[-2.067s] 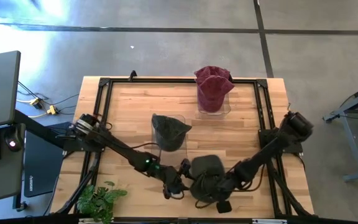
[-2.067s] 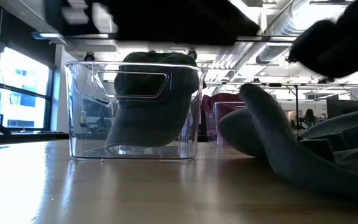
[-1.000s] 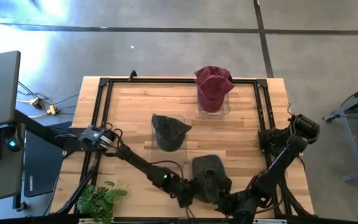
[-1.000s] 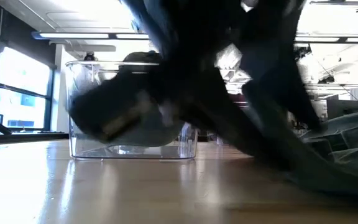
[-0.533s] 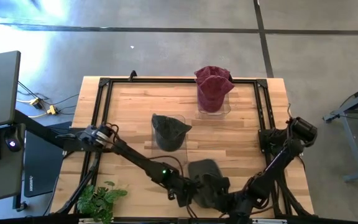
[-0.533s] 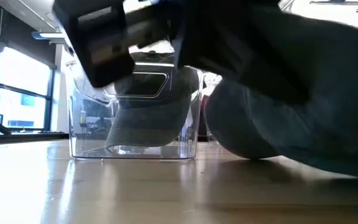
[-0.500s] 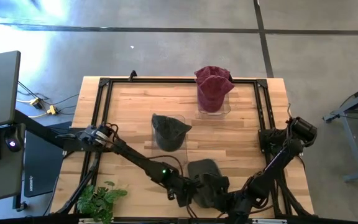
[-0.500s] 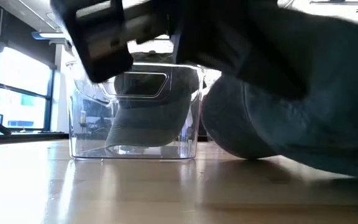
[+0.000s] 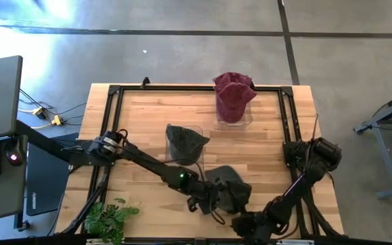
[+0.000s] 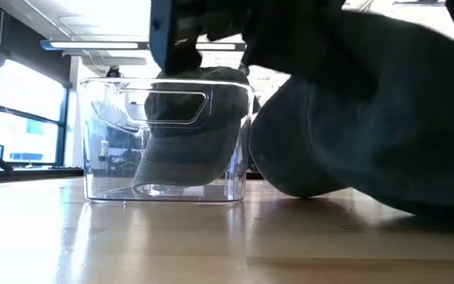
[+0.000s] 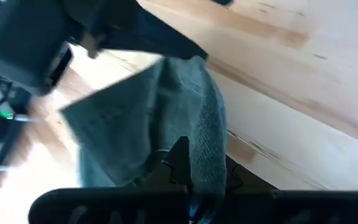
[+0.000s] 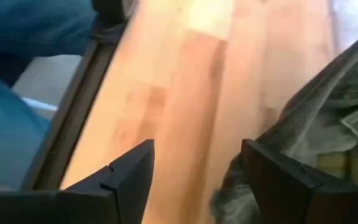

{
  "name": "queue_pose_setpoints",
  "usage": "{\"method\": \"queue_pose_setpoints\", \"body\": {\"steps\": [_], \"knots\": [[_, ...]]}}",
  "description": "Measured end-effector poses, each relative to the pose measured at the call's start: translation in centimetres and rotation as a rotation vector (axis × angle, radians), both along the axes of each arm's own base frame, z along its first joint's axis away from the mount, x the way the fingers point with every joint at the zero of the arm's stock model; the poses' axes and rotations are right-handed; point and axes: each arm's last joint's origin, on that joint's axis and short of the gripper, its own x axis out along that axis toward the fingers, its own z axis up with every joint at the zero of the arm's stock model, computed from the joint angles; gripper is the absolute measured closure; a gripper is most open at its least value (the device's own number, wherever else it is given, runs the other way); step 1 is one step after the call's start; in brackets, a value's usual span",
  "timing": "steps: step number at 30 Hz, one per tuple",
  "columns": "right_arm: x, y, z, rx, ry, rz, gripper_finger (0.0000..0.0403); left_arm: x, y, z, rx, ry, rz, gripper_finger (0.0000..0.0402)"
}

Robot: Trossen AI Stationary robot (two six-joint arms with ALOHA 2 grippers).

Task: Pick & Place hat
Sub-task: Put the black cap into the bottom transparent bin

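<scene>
A dark grey hat point(image 9: 228, 191) lies crumpled on the wooden table near its front edge; it fills the right of the low view point(image 10: 353, 118). My left gripper point(image 9: 208, 199) is at the hat's left side and shut on its cloth point(image 11: 191, 124). My right gripper point(image 9: 241, 222) stands open at the table's near edge, just in front of the hat. Bare wood shows between its fingers point(image 12: 197, 174), and the hat point(image 12: 328, 124) lies beside one finger. My left gripper pinches a bunched fold of the hat's grey cloth point(image 11: 199, 146) between its two fingers, at the hat's left side. The cloth rises in a ridge out of the fingers. In the low view the hat's underside point(image 10: 306, 192) rests on the table.
A clear bin point(image 9: 184, 144) holding another dark grey hat stands mid-table, just beyond my left gripper; the low view shows the bin point(image 10: 168, 142) too. A second clear bin point(image 9: 235, 101) with maroon hats stands at the far edge. A black frame point(image 9: 286, 122) rims the table.
My left gripper has moved a little to the right and shut on the hat's left side. The hat has bunched up and shifted toward the bin. My right gripper has opened and let go of the hat.
</scene>
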Motion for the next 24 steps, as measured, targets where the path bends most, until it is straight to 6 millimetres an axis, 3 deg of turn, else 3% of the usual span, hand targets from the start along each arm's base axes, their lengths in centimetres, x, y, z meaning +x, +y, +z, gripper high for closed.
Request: {"method": "queue_pose_setpoints", "body": {"steps": [13,19,24], "knots": [[-3.2,0.6,0.1,-0.069,-0.027,-0.108,0.0220,0.0,0.0,0.0,0.001,0.003,0.003,0.0399],[-3.3,0.3,0.1,-0.051,-0.013,-0.154,0.0216,0.0,0.0,0.0,0.004,0.003,0.008,0.0399],[-2.3,-0.4,-0.5,-0.019,0.031,-0.211,0.0183,0.0,0.0,0.0,0.004,-0.002,0.008,0.0399]]}}
